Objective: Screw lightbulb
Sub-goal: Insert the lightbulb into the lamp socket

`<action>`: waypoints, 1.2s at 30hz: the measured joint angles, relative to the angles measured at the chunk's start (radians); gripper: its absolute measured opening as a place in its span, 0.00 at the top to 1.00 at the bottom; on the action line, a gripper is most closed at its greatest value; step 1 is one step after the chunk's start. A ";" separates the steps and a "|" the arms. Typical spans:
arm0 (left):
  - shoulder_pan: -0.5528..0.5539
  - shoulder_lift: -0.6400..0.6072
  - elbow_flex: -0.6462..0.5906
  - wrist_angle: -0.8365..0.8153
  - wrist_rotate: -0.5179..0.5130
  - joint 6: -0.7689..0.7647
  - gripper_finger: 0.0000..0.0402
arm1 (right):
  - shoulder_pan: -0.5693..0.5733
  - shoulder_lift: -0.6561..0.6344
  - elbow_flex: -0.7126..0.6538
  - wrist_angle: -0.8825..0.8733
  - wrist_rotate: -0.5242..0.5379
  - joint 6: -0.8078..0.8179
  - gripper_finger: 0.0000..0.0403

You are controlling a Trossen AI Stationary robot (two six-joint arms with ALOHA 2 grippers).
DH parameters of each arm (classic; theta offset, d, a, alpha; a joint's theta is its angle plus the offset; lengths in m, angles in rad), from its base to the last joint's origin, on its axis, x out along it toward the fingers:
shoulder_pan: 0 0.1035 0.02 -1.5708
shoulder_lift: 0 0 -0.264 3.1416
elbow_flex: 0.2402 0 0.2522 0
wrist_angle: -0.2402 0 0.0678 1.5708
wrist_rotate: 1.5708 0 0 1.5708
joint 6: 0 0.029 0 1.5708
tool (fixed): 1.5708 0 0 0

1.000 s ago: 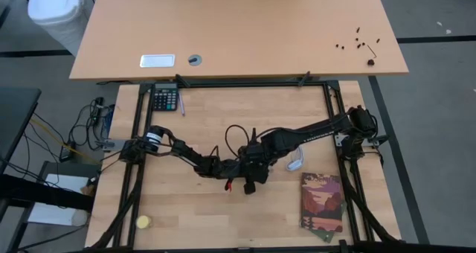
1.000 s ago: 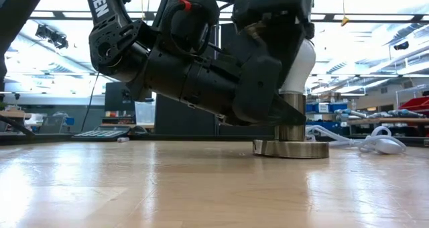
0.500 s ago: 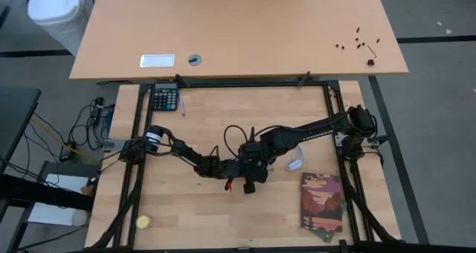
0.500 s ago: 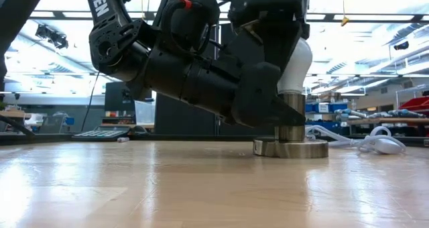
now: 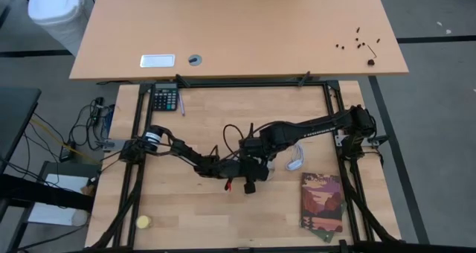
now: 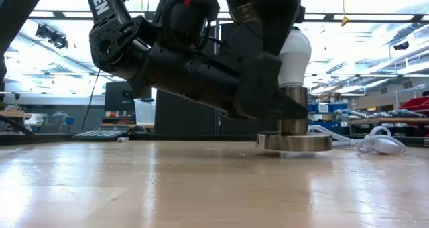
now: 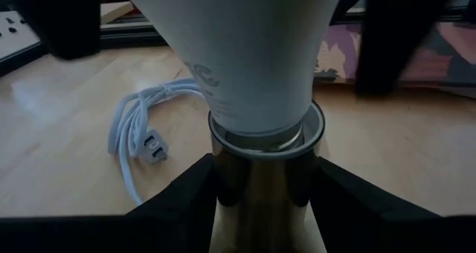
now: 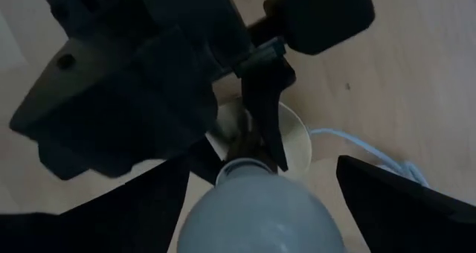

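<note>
The counter (image 5: 171, 208) was a light wood surface bounded by a black frame. Near its middle sat a round metal socket base (image 6: 295, 142), with a coiled white cord (image 5: 296, 161) lying just beside it. A booklet with a picture cover (image 5: 322, 202) lay toward the right-hand front, a small yellow ball (image 5: 142, 222) at the left front corner, and a calculator (image 5: 164, 99) at the far left edge.

White lightbulb (image 6: 293, 52) upright (base in socket)
</note>
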 joint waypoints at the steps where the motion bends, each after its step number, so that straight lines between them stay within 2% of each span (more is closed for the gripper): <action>1: 0.000 0.000 0.000 0.000 0.000 -0.001 0.53 | 0.000 0.000 0.009 -0.012 0.000 0.000 0.13; 14: 0.002 0.002 -0.002 -0.027 0.002 -0.002 0.53 | 0.000 -0.004 0.164 -0.128 0.000 -0.088 0.13; 20: 0.002 0.003 -0.002 -0.029 0.002 -0.002 0.53 | 0.024 -0.005 0.196 -0.271 0.007 -0.184 0.13; 25: 0.002 0.003 -0.002 -0.031 0.002 -0.003 0.53 | 0.082 -0.005 0.196 -0.402 0.069 -0.280 0.13; 31: 0.002 0.003 -0.002 -0.035 0.027 -0.003 0.53 | 0.155 -0.006 0.187 -0.387 0.190 -0.447 0.13; 36: 0.002 0.003 -0.002 -0.035 0.076 0.019 0.53 | 0.173 -0.006 0.152 -0.363 0.226 -0.522 0.13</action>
